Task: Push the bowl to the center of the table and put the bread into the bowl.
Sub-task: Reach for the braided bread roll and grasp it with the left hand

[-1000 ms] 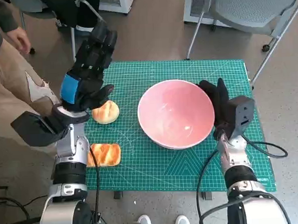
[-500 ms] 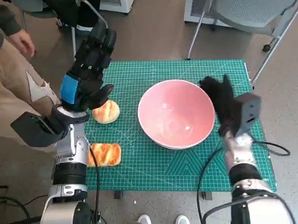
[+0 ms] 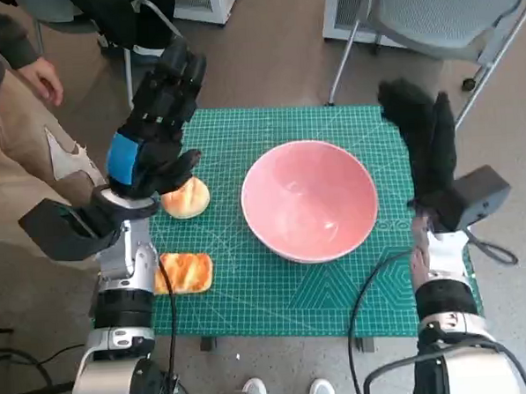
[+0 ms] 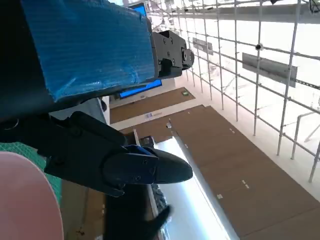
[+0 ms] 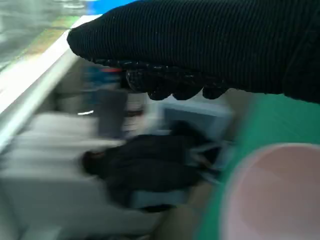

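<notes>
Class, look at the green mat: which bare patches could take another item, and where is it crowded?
Bare mat runs along the far edge behind the pink bowl, and along the near edge in front of it. The left side is crowded: the round bun and the toasted slice lie there under the left hand.

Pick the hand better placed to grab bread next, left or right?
Left. The left hand hovers right over the round bread roll, fingers apart. The right hand is raised past the pink bowl, on its far side from both breads.
</notes>
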Robot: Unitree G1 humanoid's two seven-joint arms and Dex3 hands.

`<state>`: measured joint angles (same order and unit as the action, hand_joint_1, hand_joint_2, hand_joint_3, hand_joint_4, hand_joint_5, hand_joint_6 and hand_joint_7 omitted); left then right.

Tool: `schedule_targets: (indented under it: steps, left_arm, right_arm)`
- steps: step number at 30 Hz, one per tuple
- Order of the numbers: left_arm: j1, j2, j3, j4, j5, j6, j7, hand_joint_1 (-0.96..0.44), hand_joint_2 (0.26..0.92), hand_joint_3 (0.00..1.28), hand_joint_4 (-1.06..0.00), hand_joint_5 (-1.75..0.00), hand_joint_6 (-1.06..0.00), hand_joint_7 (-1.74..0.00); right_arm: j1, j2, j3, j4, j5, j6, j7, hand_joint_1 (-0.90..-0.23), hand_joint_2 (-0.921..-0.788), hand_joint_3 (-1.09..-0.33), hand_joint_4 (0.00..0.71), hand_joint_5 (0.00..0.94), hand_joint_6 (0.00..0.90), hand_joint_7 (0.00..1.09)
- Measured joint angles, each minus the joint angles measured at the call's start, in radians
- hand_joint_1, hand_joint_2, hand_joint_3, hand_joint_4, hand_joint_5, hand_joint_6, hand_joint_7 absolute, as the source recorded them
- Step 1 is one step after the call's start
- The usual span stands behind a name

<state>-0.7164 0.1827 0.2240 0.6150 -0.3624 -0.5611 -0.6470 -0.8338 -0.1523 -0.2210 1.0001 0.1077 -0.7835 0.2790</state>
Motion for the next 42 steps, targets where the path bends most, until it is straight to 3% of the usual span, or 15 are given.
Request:
schedule_targets:
  steps: [5,12,24,28,30,32,33,36,42]
  left_arm:
    - [0.003,-0.005,-0.013,-0.001,0.007,0.0,0.007,-0.68,0.921,0.31,0.0,0.0,-0.16,-0.01]
    - [0.01,-0.005,-0.018,-0.001,0.009,0.0,0.007,-0.68,0.921,0.31,0.0,0.0,-0.16,-0.01]
    - [0.044,0.01,-0.023,-0.081,0.007,0.035,0.007,-0.67,0.921,0.31,0.0,0.0,-0.15,0.0]
    - [0.094,0.04,-0.025,-0.186,0.014,0.084,0.011,-0.68,0.921,0.24,0.0,0.0,-0.13,0.0]
    - [0.132,0.08,-0.029,-0.264,0.044,0.125,0.012,-0.69,0.909,0.15,0.0,0.0,-0.09,0.0]
    - [0.17,0.135,-0.03,-0.338,0.084,0.176,0.005,-0.7,0.861,0.1,0.0,0.0,-0.06,0.0]
    - [0.186,0.165,-0.029,-0.372,0.102,0.204,0.001,-0.65,0.802,0.06,0.0,0.0,-0.07,-0.01]
    - [0.239,0.263,-0.019,-0.478,0.176,0.314,-0.022,-0.55,0.715,0.02,0.0,0.0,-0.11,-0.03]
    - [0.381,0.431,0.035,-0.679,0.295,0.475,-0.055,-0.32,0.653,0.0,0.0,0.0,-0.18,-0.07]
  right_arm:
    - [0.03,0.017,0.038,-0.099,0.01,-0.051,0.06,-0.704,-0.921,-0.858,0.15,0.001,0.164,0.14]
    - [0.046,0.018,0.068,-0.168,0.034,-0.065,0.111,-0.7,-0.921,-0.843,0.155,0.003,0.161,0.16]
    - [0.069,0.018,0.091,-0.266,0.055,-0.026,0.13,-0.688,-0.921,-0.844,0.156,0.002,0.155,0.17]
    - [0.077,0.019,0.094,-0.287,0.056,-0.012,0.13,-0.687,-0.921,-0.844,0.157,0.003,0.154,0.18]
    - [0.078,0.019,0.095,-0.294,0.055,-0.012,0.13,-0.687,-0.921,-0.845,0.157,0.003,0.153,0.18]
    - [0.078,0.019,0.095,-0.3,0.055,-0.012,0.13,-0.687,-0.921,-0.845,0.157,0.002,0.152,0.18]
    - [0.078,0.019,0.095,-0.303,0.055,-0.012,0.13,-0.687,-0.921,-0.845,0.157,0.002,0.151,0.18]
    - [0.077,0.018,0.095,-0.312,0.054,-0.013,0.129,-0.686,-0.921,-0.846,0.157,0.002,0.149,0.19]
    - [0.077,0.018,0.096,-0.332,0.054,-0.012,0.129,-0.686,-0.921,-0.847,0.157,0.002,0.144,0.2]
